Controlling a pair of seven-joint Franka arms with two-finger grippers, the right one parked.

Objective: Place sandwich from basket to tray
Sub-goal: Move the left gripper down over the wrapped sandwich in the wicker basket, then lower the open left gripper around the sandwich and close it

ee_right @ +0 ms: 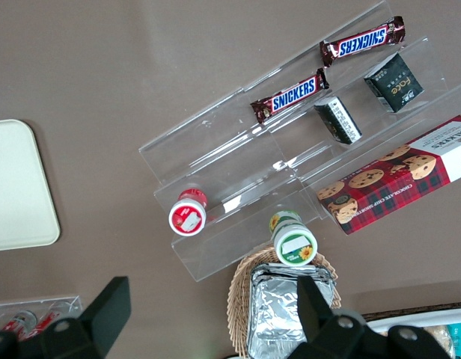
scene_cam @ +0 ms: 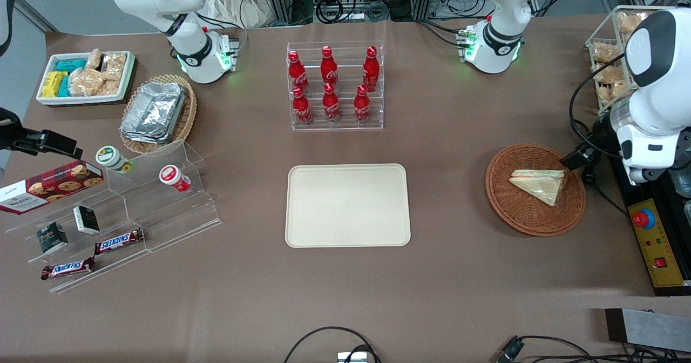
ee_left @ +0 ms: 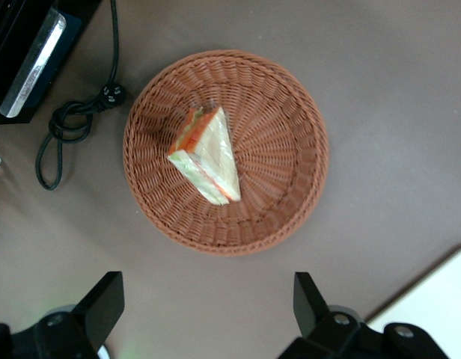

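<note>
**Sandwich in basket, gripper above**

We see the wrapped triangular white-bread sandwich (scene_cam: pixel 541 183) lying in the round reddish-brown wicker basket (scene_cam: pixel 518 212), right of frame. Left gripper (ee_left: pixel 208 303) hovers above, fingers (ee_left: pixel 105 299) wide, holding nothing. Cream rectangular plastic tray (scene_cam: pixel 347 205) sits mid-tabletop, bare.

The working arm is glossy white with a dark grey cap, black joint rings and black cables — its base glows green; the pincer (ee_left: pixel 208 310) has wide-set matte black fingers (ee_left: pixel 103 303).
</note>
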